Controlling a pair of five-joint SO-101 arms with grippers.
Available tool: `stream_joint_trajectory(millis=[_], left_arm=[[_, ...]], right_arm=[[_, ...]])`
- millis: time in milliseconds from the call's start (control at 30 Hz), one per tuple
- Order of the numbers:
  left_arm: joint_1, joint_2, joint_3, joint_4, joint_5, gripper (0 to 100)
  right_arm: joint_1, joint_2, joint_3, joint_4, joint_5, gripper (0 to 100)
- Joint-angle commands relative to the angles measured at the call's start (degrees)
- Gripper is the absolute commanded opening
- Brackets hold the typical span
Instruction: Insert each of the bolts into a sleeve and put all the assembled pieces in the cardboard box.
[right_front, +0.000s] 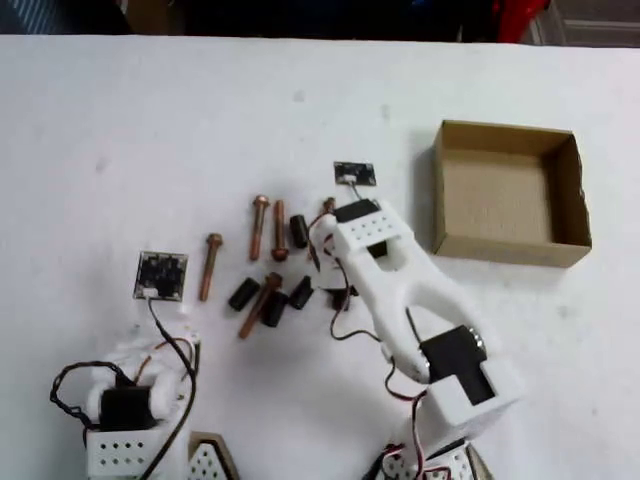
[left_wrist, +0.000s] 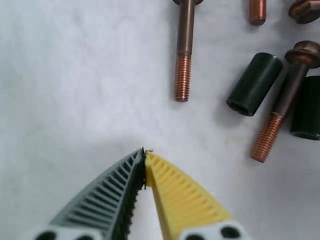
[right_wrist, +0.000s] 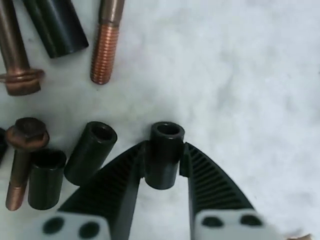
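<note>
Sleeve pickup is the step in hand, as I judge it. The right end effector pinches one black sleeve across its body. The open bore faces toward the wrist camera, low over the desk and near a second sleeve. The left end effector is pressed together on nothing, with its tips near the threaded end of a bolt. The cardboard box stands well apart at the far right, and I see nothing inside it.

Procedure I would follow:
1. Lift the sleeve straight up so the neighbouring sleeve is not dragged along.
2. Hold the bore level and unobstructed, with the grip on the body, not over the opening.
3. Spread the left end effector and take the bolt by its shank near the head, leaving the thread free.
4. Line the thread up with the bore before pushing. A skewed entry is likely to jam or twist the sleeve out of the grip.
</note>
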Motion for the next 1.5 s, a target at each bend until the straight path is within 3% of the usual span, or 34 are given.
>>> stream_joint_trajectory(millis=[0,400,733,1100,1467], left_arm=[[0.57,-0.40,-0.09,-0.53,-0.44,2],[0.57,-0.40,-0.09,-0.53,-0.44,2],[0.57,-0.40,-0.09,-0.53,-0.44,2],[0.57,-0.40,-0.09,-0.53,-0.44,2],[0.75,-0.40,-0.09,-0.53,-0.44,2]], right_arm=[[1.10,3.91,-0.44,-0.40,-0.26,6.9],[7.87,5.05,-0.79,0.92,1.67,1.7],[11.65,0.57,-8.53,8.84,29.89,1.7],[11.56,-27.12,-8.53,13.23,37.01,1.7],[11.65,-53.14,-8.44,22.55,37.19,1.7]])
